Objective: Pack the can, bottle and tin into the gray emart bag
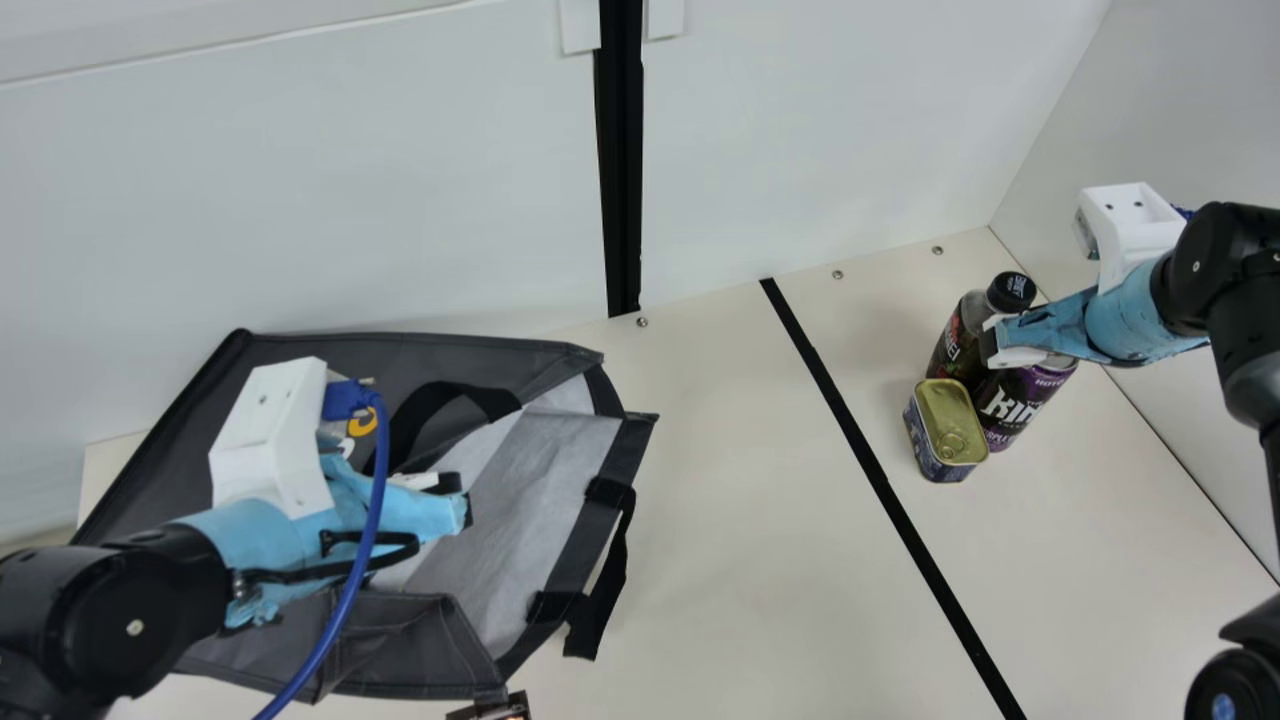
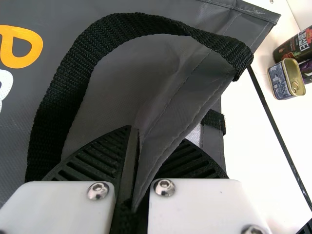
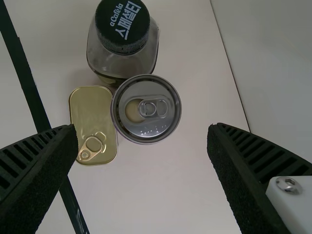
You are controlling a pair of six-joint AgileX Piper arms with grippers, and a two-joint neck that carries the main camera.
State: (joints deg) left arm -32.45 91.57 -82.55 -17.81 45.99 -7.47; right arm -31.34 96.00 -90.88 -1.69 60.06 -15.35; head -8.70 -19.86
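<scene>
Left arm (image 1: 120,610) joints lie nearest the camera, above the left end of the bench (image 1: 740,560). Beneath them, the gray emart bag (image 1: 480,365) is laid out across the left end, its mouth turned toward the bench's right side. Its fabric rim is clamped by the left gripper (image 2: 157,135). The can (image 1: 1015,400), bottle (image 1: 960,350) and tin (image 1: 947,410) are grouped upright near the back right corner, the bottle nearest the back edge. The right gripper (image 3: 141,127) is positioned over the group, its fingers spread wide and nothing grasped. The can should be treated as smooth, slippery and liable to dent; it is best gripped by the upper side wall. The bottle is judged firm and should be held below its cap; the tin, low and rigid, should be taken across its narrow sides. The bag is judged light and limp, so the rim should be supported during loading. By the main view, the pale lining is revealed; by the left wrist view, the fold between the fingers; by the right wrist view, the can's pull tab.
</scene>
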